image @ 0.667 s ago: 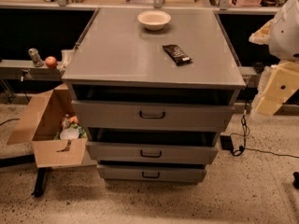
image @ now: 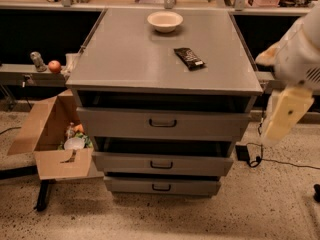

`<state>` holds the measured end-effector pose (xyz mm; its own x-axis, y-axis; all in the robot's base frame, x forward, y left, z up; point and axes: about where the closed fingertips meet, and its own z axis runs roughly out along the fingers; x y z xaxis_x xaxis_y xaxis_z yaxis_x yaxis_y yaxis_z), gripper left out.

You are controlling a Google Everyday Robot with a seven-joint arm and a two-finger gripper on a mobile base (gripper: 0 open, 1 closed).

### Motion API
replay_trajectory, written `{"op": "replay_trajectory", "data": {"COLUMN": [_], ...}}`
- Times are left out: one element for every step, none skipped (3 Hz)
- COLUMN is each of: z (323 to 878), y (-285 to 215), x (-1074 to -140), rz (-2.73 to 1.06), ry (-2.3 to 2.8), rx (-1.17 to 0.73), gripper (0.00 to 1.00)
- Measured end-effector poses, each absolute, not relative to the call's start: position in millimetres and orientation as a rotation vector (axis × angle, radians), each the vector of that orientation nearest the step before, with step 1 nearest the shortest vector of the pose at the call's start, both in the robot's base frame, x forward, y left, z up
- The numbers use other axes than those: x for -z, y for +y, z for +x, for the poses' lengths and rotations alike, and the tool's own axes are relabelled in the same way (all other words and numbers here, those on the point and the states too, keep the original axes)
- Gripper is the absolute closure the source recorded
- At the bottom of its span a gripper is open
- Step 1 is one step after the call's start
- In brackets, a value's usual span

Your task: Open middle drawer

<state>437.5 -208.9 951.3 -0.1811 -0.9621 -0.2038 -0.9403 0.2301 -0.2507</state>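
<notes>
The grey cabinet has three stacked drawers. The middle drawer has a mid-height front with a small dark loop handle at its centre. It stands slightly pulled out, with a dark gap above its front. The taller top drawer and the short bottom drawer also stand slightly out. My gripper hangs as a cream-coloured piece under the white arm at the right edge. It is to the right of the cabinet and higher than its top, touching nothing.
A white bowl and a dark snack bar lie on the cabinet top. An open cardboard box with items stands on the floor at the left. A cable and a black adapter lie on the floor at the right. A red apple sits on a ledge at the left.
My arm and gripper have moved down and slightly left on the right side. The drawers have not moved.
</notes>
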Motion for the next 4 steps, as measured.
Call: {"op": "replay_trajectory", "data": {"z": [430.2,421.3,416.6,416.7], "y": [-188.1,-174.3,-159.4,-158.5], "x": [-841.6,-774.4,-715.6,-703.0], "rz": [-1.971,-2.089,-2.136,-2.145], "ry": [2.119,2.076,2.044,2.049], "rx": [-0.038,-0.14,-0.316,-0.346], "gripper": [0.0,0.0,0.0,0.0]}}
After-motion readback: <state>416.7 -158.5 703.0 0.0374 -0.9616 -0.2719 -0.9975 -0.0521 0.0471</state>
